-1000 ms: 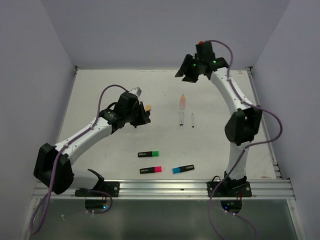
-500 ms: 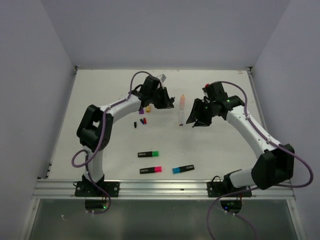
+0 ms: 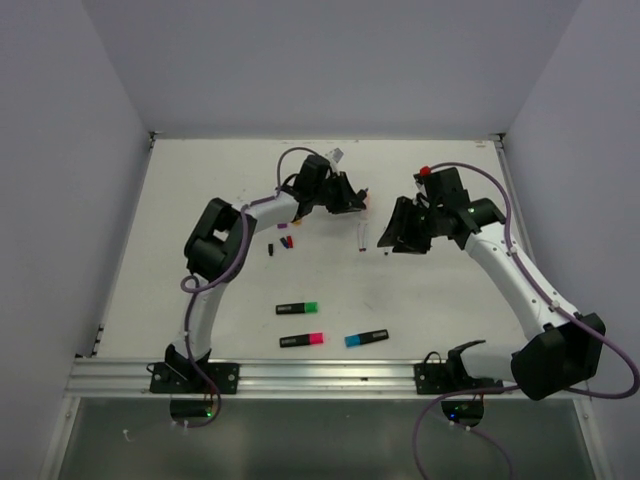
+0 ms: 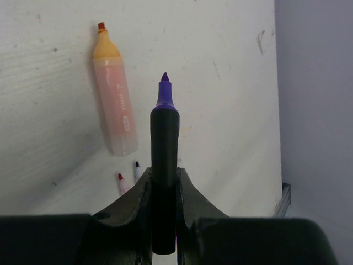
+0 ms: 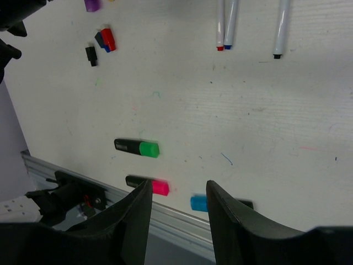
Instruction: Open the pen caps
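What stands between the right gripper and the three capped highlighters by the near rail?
Nothing visible. The right gripper hovers open; only bare table shows between its fingers and the green cap, pink cap and blue cap. Loose caps and thin pens lie farther off.

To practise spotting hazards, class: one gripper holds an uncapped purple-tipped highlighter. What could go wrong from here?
The left gripper grips the purple-tipped highlighter with its tip bare; it might mark the table when set down. The right gripper hangs close beside it in the top view, so the two could bump.
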{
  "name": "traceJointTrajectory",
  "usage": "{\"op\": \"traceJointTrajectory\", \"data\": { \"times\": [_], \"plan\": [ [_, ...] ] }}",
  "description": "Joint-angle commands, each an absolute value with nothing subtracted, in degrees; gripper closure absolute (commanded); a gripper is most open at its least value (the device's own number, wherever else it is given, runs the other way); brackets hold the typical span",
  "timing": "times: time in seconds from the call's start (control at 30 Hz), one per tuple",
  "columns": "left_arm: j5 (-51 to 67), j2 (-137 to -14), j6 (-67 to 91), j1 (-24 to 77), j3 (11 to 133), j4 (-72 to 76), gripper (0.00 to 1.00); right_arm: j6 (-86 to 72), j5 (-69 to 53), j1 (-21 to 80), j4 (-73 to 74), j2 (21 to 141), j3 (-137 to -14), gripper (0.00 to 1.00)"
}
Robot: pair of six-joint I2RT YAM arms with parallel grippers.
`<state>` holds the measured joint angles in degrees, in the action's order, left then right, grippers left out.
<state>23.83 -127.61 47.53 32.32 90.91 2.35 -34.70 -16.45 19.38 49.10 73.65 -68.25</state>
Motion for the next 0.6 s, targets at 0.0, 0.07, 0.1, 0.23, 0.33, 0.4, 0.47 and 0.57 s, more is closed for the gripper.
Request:
{"op": "traceJointTrajectory", "data": {
  "times": [0.0, 0.07, 0.1, 0.23, 0.33, 0.4, 0.47, 0.57],
  "plan": [
    [27.3, -129.2, 52.9, 31.7, 91.8, 17.2, 1.00, -33.1, -18.1, 18.9, 50.9, 71.7, -67.7, 0.52],
    [27.2, -130.2, 53.4, 31.6, 92.4, 18.1, 1.00, -32.6, -17.7, 18.8, 51.5, 71.7, -67.8, 0.52],
    [26.9, -131.0, 53.4, 31.4, 92.9, 18.4, 1.00, -32.4, -17.5, 18.8, 51.8, 71.7, -68.0, 0.52],
    [25.6, -132.5, 53.5, 31.1, 93.5, 18.4, 1.00, -31.6, -16.8, 18.8, 52.5, 72.2, -68.6, 0.52],
    [23.6, -131.9, 53.6, 30.8, 92.0, 19.9, 1.00, -31.6, -16.6, 18.8, 52.6, 72.4, -68.7, 0.52],
    [23.1, -132.2, 53.3, 30.7, 91.6, 20.6, 0.99, -31.6, -16.5, 18.8, 52.6, 72.8, -68.6, 0.52],
    [23.1, -132.6, 53.4, 30.5, 91.8, 20.7, 0.98, -31.5, -16.4, 18.8, 52.6, 72.9, -68.5, 0.52],
    [22.9, -133.4, 53.6, 30.2, 91.7, 20.9, 0.96, -31.6, -16.4, 18.8, 52.6, 73.1, -68.6, 0.52]
  ]
}}
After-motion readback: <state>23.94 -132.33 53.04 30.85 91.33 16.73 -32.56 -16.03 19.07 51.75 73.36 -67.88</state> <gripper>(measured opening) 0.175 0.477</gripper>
